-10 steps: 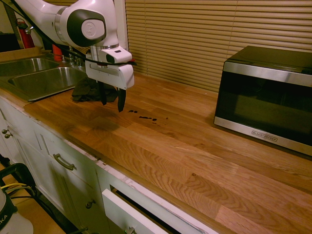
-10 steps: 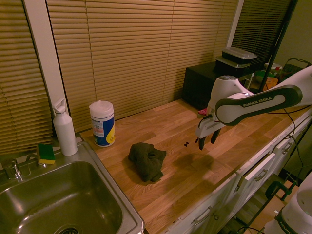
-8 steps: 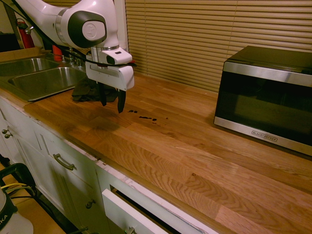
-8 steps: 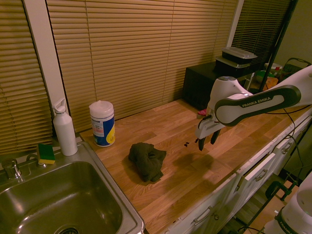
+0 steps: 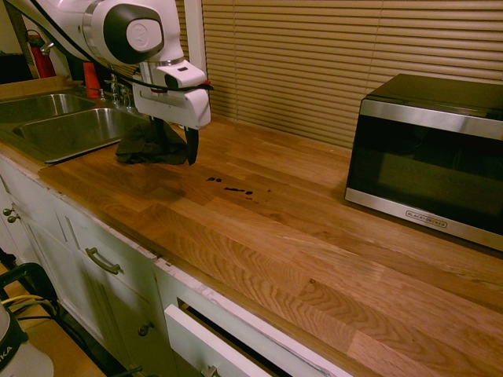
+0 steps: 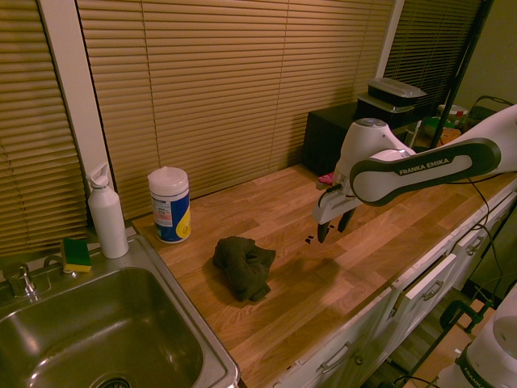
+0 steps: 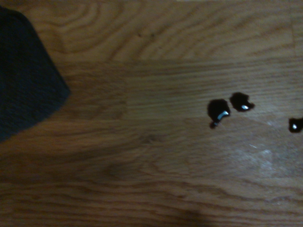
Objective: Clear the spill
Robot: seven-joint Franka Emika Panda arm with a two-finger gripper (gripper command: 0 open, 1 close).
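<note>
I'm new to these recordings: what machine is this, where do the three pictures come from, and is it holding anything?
It is a white robot arm ending in a two-finger gripper, open and empty, hanging above a wooden kitchen counter. Two pictures come from cameras on opposite sides of the room; the third comes from the wrist, looking down. On the counter lie the spill, a few small dark drops, and a crumpled dark cloth nearer the sink. A microwave, a wipes canister and a white bottle stand further off.
</note>
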